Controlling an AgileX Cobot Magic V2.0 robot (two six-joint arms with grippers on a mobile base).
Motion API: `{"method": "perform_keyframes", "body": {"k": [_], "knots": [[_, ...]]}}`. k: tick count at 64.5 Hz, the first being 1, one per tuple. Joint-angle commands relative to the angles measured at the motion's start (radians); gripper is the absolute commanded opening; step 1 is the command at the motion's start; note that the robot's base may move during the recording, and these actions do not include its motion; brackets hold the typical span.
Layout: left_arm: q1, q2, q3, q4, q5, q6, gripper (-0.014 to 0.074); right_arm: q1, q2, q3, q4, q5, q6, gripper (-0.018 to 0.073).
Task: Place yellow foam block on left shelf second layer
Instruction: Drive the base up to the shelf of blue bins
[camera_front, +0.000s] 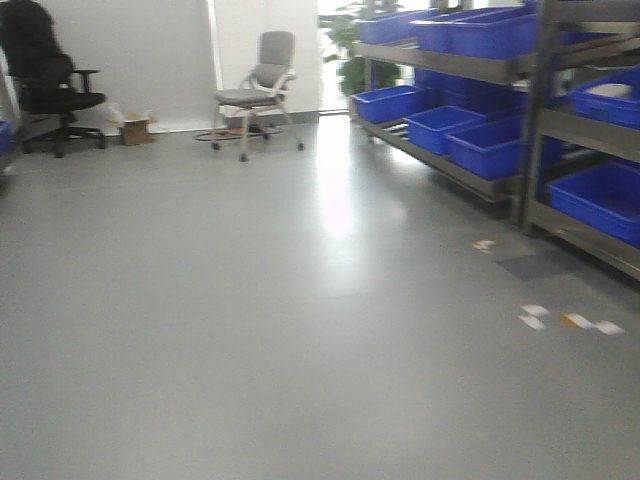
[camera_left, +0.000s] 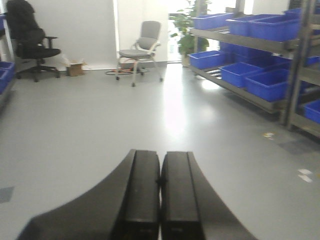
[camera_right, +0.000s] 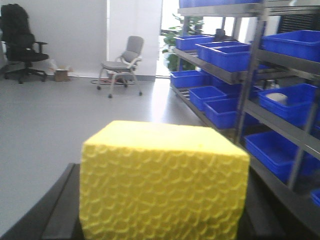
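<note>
Yellow foam block (camera_right: 164, 182) noted filling the lower foreground of the right wrist view, pitted front face and pale top lit from above; it is held off the floor, pinched between the dark fingers (camera_right: 55, 212) of the right gripper (camera_right: 162, 217), which are seen at both lower flanks of the block. Left gripper (camera_left: 161, 160) recorded with its two black fingers pressed together, nothing between them, pointed out over the open grey floor (camera_front: 250, 300). Metal shelving (camera_right: 239, 75) observed along the right side, several tiers loaded with blue bins (camera_right: 225, 55); a white object (camera_right: 276, 97) is seen in one bin, its kind not made out. The block is well apart from every shelf tier. More blue bins (camera_left: 5, 75) are glimpsed at the far left edge of the left wrist view. Pale tape scraps (camera_front: 570, 320) logged on the floor near the rack. Against the far wall: a grey wheeled chair (camera_front: 260, 85), a black office chair (camera_front: 45, 80), a small cardboard box (camera_front: 135, 130), and a potted plant (camera_left: 185, 30) by the bright window
</note>
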Motion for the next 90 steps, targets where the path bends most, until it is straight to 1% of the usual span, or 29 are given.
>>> {"method": "perform_keyframes", "body": {"k": [1, 90], "knots": [[-0.005, 0.007, 0.026, -0.002, -0.088, -0.004, 0.0136, -0.006, 0.016, -0.028, -0.019, -0.08, -0.005, 0.0309], [-0.005, 0.007, 0.026, -0.002, -0.088, -0.004, 0.0136, -0.006, 0.016, -0.028, -0.019, -0.063, -0.005, 0.0309]]}}
